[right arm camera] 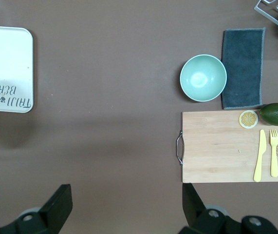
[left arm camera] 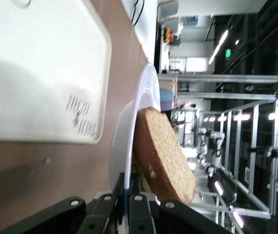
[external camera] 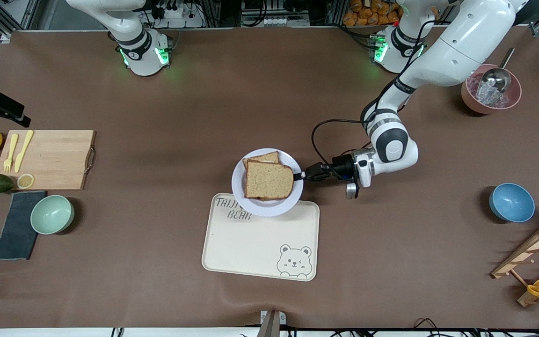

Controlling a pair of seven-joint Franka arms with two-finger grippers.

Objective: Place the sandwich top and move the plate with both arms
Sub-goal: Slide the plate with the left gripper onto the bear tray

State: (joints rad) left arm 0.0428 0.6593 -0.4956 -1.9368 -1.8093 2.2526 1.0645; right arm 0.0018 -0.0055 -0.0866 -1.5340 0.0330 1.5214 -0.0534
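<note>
The sandwich top [external camera: 268,180], a plain brown bread slice, lies on another slice on the round pale plate [external camera: 239,185] at the table's middle. The plate's nearer edge overlaps the corner of the cream bear tray [external camera: 260,243]. My left gripper [external camera: 300,176] is shut on the plate's rim at the side toward the left arm's end. In the left wrist view the fingers [left arm camera: 133,187] pinch the rim of the plate [left arm camera: 141,102], with the bread [left arm camera: 165,156] just past them. My right gripper [right arm camera: 126,204] is open and empty, high over bare table between the tray [right arm camera: 7,68] and the cutting board [right arm camera: 226,146].
At the right arm's end are a wooden cutting board [external camera: 47,159] with yellow cutlery, a mint bowl [external camera: 52,214], a dark cloth [external camera: 17,224], lemons and an avocado. At the left arm's end are a blue bowl [external camera: 511,202], a pink bowl of ice [external camera: 490,93] and a wooden rack [external camera: 536,257].
</note>
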